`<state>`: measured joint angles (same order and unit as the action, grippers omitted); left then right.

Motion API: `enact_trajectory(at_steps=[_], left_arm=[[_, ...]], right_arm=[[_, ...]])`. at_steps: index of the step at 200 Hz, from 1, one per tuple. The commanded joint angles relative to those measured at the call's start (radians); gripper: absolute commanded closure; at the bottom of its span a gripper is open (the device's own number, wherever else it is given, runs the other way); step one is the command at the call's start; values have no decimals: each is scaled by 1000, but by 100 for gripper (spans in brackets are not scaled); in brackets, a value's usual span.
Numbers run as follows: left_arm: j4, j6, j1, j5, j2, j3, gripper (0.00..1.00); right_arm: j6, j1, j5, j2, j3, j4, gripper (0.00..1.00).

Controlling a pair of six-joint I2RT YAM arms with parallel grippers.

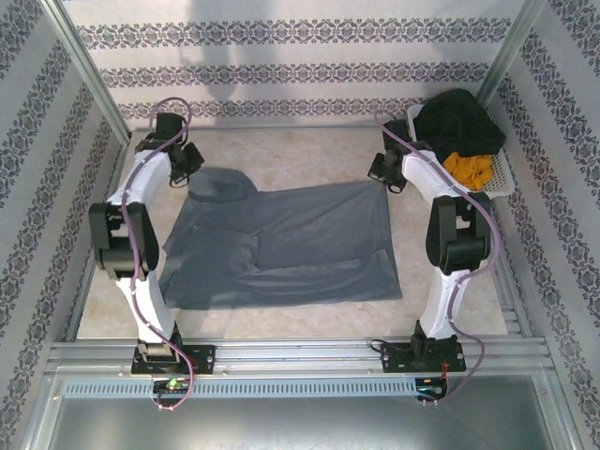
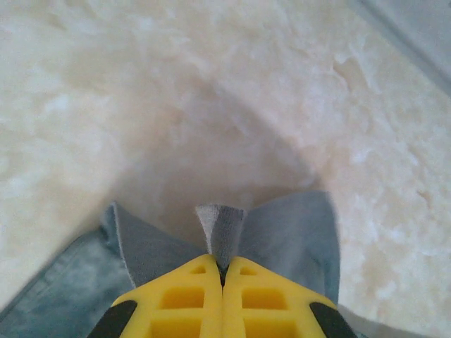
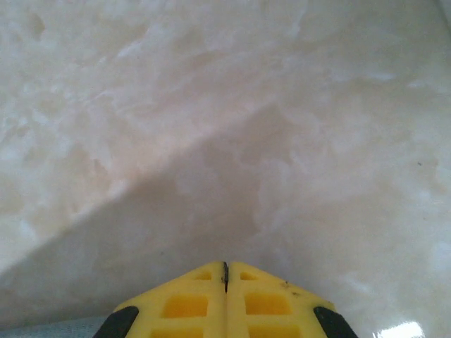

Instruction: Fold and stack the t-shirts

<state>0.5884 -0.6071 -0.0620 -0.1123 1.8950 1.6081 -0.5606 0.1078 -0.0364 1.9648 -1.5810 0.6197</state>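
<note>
The slate blue-grey t-shirt (image 1: 281, 246) lies spread across the middle of the table, with one part folded over near its left side. My left gripper (image 1: 190, 165) is at the shirt's far left corner and is shut on it. In the left wrist view a pinched tuft of the t-shirt (image 2: 220, 229) sticks up out of the left gripper (image 2: 224, 271), and the cloth fans out on both sides. My right gripper (image 1: 384, 175) is at the shirt's far right corner. The right gripper (image 3: 225, 267) is shut, with no cloth showing between its fingers; a sliver of the shirt (image 3: 63, 328) shows low on the left.
A white basket (image 1: 507, 184) stands at the back right, holding a dark garment (image 1: 455, 122) and an orange one (image 1: 469, 167). Patterned walls close in the table on three sides. A metal rail (image 1: 300, 354) runs along the near edge.
</note>
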Motion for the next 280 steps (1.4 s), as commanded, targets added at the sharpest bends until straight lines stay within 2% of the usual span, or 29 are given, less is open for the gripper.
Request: enact_trajectory(at_steps=[1,40,116,143,189,226,280], left_arm=[[-64,-34,-17,7,-131,-100,100],[-83,-75,-17,32,-360,-305,100],[105,-120,-18,235,-772,-590,100],[164,-147,-19,267,-876,-649,100],[275,-271,-16,266,-984,-749,100],[370,-351,-16,309,-1037,-794,100],[482,-415,-13,306,-1035,-811,100]], right_arm=[[21,9,14,-72,82,-14,100],[33,5,31,-174,224,-49,100],[-4,5,-9,-356,440,-39,100],[-13,7,-9,-421,518,-36,100],[-16,7,-3,-475,607,-19,100],[-19,8,0,-493,638,12,100],[-32,9,15,-500,686,63,100]])
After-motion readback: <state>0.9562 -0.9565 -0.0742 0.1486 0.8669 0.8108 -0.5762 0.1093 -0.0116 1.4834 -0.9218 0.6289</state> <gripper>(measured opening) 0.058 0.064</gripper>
